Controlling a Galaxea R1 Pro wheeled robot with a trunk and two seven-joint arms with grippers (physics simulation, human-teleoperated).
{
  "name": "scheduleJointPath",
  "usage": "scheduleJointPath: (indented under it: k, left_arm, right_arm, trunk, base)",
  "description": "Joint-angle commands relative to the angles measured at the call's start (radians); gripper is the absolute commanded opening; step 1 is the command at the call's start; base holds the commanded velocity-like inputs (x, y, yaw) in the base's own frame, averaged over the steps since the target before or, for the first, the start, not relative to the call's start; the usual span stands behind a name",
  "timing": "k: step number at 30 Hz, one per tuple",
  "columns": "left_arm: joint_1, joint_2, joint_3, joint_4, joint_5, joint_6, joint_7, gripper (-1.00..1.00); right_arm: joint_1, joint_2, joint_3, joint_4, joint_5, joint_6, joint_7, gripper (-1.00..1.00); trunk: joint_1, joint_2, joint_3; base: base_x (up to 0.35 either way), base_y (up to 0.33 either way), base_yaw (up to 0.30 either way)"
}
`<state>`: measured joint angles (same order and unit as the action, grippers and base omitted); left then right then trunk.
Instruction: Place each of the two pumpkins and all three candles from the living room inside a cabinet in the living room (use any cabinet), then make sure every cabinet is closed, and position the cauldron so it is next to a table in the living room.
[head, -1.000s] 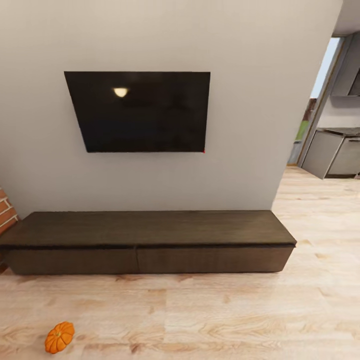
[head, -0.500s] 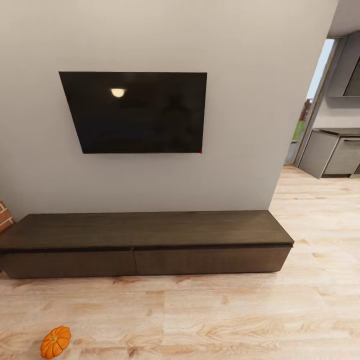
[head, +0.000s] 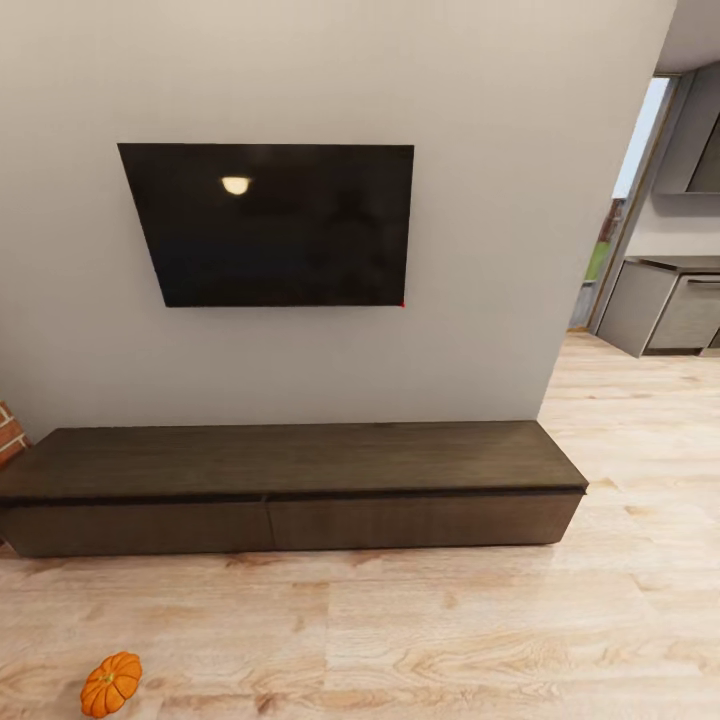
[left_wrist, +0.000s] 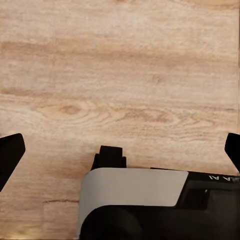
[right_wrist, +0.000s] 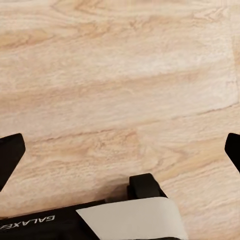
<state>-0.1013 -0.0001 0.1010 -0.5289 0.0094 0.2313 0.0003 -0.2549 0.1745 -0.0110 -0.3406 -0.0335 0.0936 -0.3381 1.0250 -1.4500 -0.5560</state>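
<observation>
Pumpkin (head: 111, 684) lay on the floor (head: 450, 630), low at the left of the head view, in front of the closed cabinet (head: 290, 485); likely the left arm's reach. Left pincer (left_wrist: 120, 150) and right pincer (right_wrist: 120, 150) were spread wide, empty, over bare floor.

"GALAXEA" upside down on right arm housing (right_wrist: 30, 221), "AI" inverted on left arm housing (left_wrist: 216, 178)

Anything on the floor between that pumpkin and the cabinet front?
No. In the head view, only bare wood floor lies between the pumpkin and the closed cabinet.
</observation>
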Motion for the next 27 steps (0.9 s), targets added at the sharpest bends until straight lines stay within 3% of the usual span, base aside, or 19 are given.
scheduleJointPath:
  k: [1,4,6,9,15,17,20,23,27]
  left_arm:
    - [0.000,0.000,0.001,-0.035,0.001,0.057,-0.012,1.00]
    - [0.000,0.002,0.003,-0.158,0.027,0.218,-0.062,1.00]
    - [0.000,0.005,0.016,-0.265,0.057,0.361,-0.103,1.00]
    - [0.000,0.015,0.040,-0.397,0.076,0.509,-0.128,1.00]
    - [0.000,0.015,0.061,-0.615,0.086,0.706,-0.140,1.00]
    - [0.000,0.014,0.063,-0.678,0.088,0.749,-0.142,1.00]
    - [0.000,0.011,0.063,-0.724,0.091,0.775,-0.143,1.00]
    - [0.000,0.010,0.060,-0.739,0.110,0.789,-0.143,1.00]
    - [0.000,-0.015,0.036,-0.744,0.140,0.799,-0.142,1.00]
  right_arm:
    - [-0.001,0.000,-0.003,-0.001,-0.003,-0.001,0.040,1.00]
    - [-0.007,0.000,-0.029,-0.002,-0.006,0.001,0.144,1.00]
    - [-0.012,0.000,-0.074,-0.003,-0.007,0.002,0.206,1.00]
    - [-0.016,0.000,-0.139,-0.006,-0.008,0.003,0.252,1.00]
    - [-0.018,0.000,-0.247,-0.117,-0.030,0.057,0.322,1.00]
    - [-0.018,0.000,-0.271,-0.175,-0.068,0.111,0.347,1.00]
    - [-0.018,0.000,-0.285,-0.244,-0.164,0.155,0.383,1.00]
    - [-0.018,-0.007,-0.289,-0.276,-0.278,0.167,0.402,1.00]
    - [-0.018,-0.014,-0.291,-0.287,-0.358,0.167,0.407,1.00]
  trunk:
    - [0.000,0.000,0.000]
    - [0.000,0.000,0.000]
    - [0.004,-0.007,-0.003]
    - [0.015,-0.028,-0.013]
    - [0.038,-0.070,-0.031]
    - [0.046,-0.084,-0.038]
    - [0.058,-0.105,-0.047]
    - [0.069,-0.126,-0.056]
    - [0.084,-0.154,-0.069]
  base:
    - [0.000,0.000,0.000]
    - [0.000,0.000,0.000]
    - [0.000,0.000,0.000]
    - [0.000,0.000,0.000]
    - [0.000,0.000,0.000]
    - [0.000,0.000,0.000]
    - [0.000,0.000,0.000]
    - [0.000,0.000,0.000]
    - [0.000,0.000,0.000]
